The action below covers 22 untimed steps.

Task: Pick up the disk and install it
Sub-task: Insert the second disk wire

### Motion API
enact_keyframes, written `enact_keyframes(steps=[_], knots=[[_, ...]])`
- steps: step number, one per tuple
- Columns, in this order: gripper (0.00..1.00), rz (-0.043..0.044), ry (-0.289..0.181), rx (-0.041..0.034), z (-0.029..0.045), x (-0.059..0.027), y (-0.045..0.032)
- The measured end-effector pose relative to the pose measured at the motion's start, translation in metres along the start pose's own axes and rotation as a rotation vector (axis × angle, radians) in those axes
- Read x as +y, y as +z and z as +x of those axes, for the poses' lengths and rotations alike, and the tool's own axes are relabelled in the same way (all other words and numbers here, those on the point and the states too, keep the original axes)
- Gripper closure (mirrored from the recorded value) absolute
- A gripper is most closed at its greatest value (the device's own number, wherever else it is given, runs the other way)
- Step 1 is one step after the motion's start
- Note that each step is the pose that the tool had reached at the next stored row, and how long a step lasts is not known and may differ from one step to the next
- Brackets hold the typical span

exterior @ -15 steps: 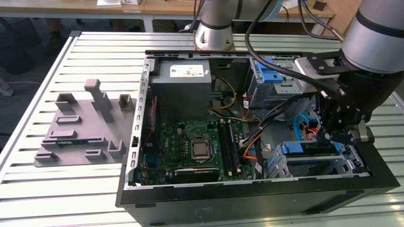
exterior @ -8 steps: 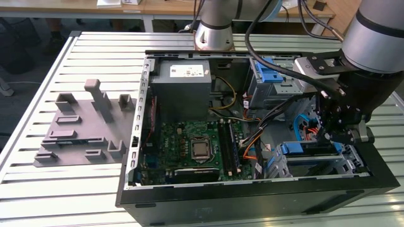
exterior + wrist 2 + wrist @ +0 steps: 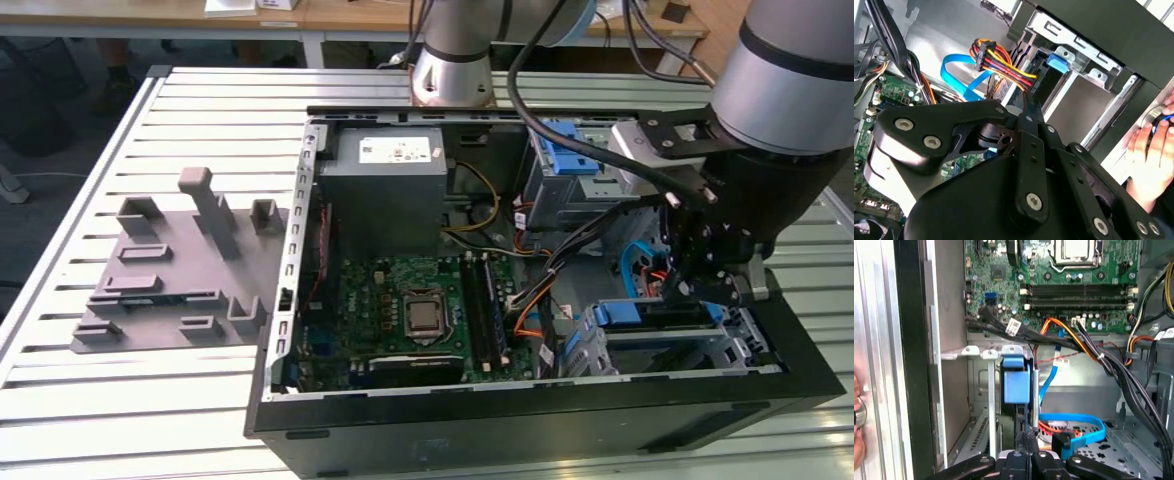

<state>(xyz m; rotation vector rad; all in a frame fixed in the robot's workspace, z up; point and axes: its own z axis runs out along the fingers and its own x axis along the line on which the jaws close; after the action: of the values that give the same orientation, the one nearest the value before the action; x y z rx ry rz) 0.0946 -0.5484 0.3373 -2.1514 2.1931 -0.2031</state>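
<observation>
Down at the lower right of the exterior view, the gripper (image 3: 717, 290) pinches shut just above the disk (image 3: 654, 315) standing in its bay.

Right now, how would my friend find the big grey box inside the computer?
Find the open black computer case lying on the slatted table. In the exterior view, look inside at the case's far end, just beyond the green board. The grey metal box is the biggest plain block there, and it alone carries a small white sticker.
</observation>
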Motion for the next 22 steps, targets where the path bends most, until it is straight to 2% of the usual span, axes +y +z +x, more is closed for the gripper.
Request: enact_keyframes(steps=[8, 9, 10, 18, 22], knots=[[0.89, -0.0001, 0.0, -0.0033, 0.0, -0.0002, -0.0018], [0.89, -0.0002, 0.001, -0.0079, 0.0001, -0.0002, -0.0021], [0.89, -0.0002, 0.001, -0.0083, 0.0001, -0.0002, -0.0021], [0.89, -0.0002, 0.001, -0.0089, 0.0001, -0.0003, -0.0024], [0.89, -0.0003, 0.001, -0.0089, 0.0002, -0.0006, -0.0049]])
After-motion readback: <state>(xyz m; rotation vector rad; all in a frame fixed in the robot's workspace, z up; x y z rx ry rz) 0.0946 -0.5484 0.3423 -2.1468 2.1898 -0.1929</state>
